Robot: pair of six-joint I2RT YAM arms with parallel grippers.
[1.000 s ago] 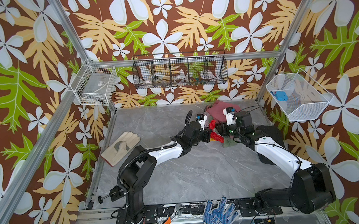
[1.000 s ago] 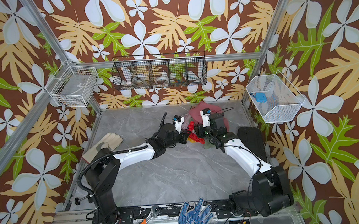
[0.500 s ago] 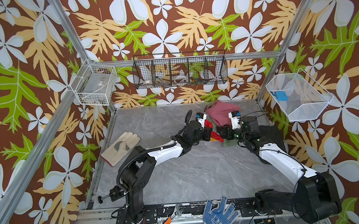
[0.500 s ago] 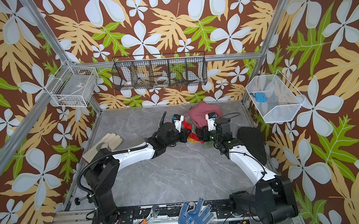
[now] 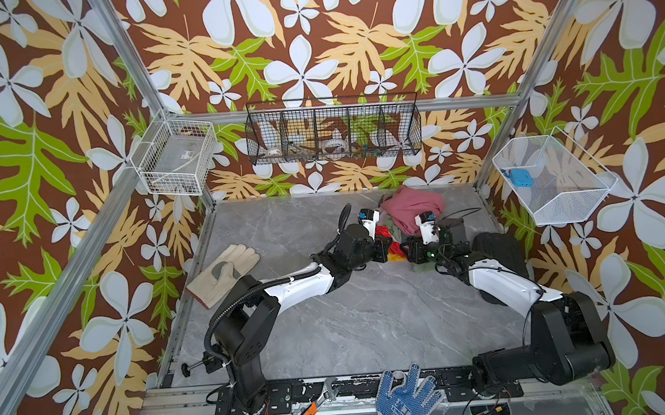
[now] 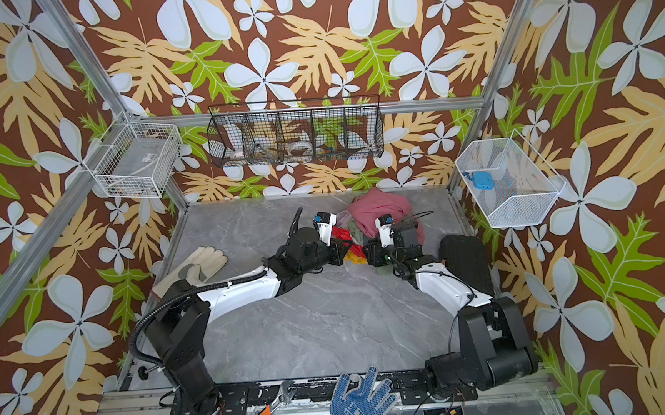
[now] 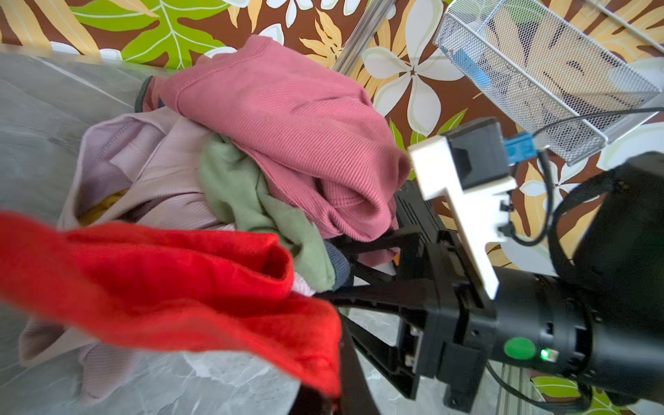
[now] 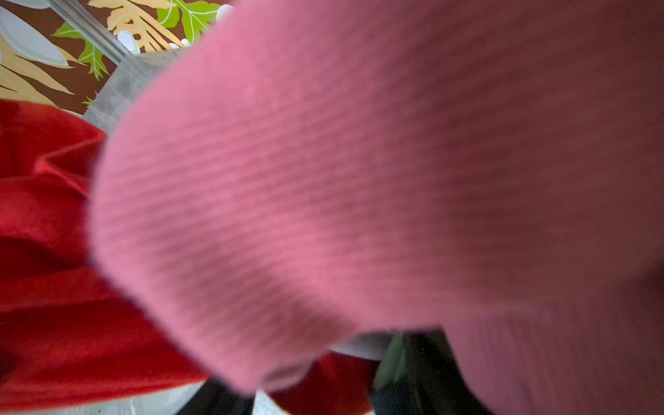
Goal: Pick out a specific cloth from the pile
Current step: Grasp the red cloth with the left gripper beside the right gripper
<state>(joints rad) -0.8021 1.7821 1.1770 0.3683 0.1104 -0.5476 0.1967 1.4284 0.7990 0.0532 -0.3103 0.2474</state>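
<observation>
In both top views the pile point(image 5: 411, 211) sits near the desk's point(image 5: 370, 318) far right corner, the pink cloth point(image 5: 415, 206) on top. The two arms meet at its near edge. The left gripper point(image 5: 389, 249) is clamped on the red cloth point(image 5: 396, 248), which trails from the heap's near side, apparently so it can be drawn clear. The right gripper point(image 5: 409, 251) noses in just beside it. A black wire basket point(image 5: 333, 130) on the back wall holds small odds I cannot name; the white basket point(image 5: 553, 179) on the right wall holds a blue item point(image 5: 519, 177); another white basket point(image 5: 177, 157) on the left holds something pale.

From the left wrist, the red cloth point(image 7: 172, 284) stretches from the heap toward the camera, over lilac point(image 7: 143, 161) and green point(image 7: 248, 194) cloths. The right gripper's point(image 7: 345, 266) fingers point(image 7: 363, 293) stand apart, poked under the pink cloth point(image 7: 287, 118), probably to hold the rest back.

From the right wrist, pink cloth point(image 8: 359, 201) fills nearly everything, draped over the lens; red point(image 8: 54, 287) shows alongside. Its own fingers are barely visible here.
</observation>
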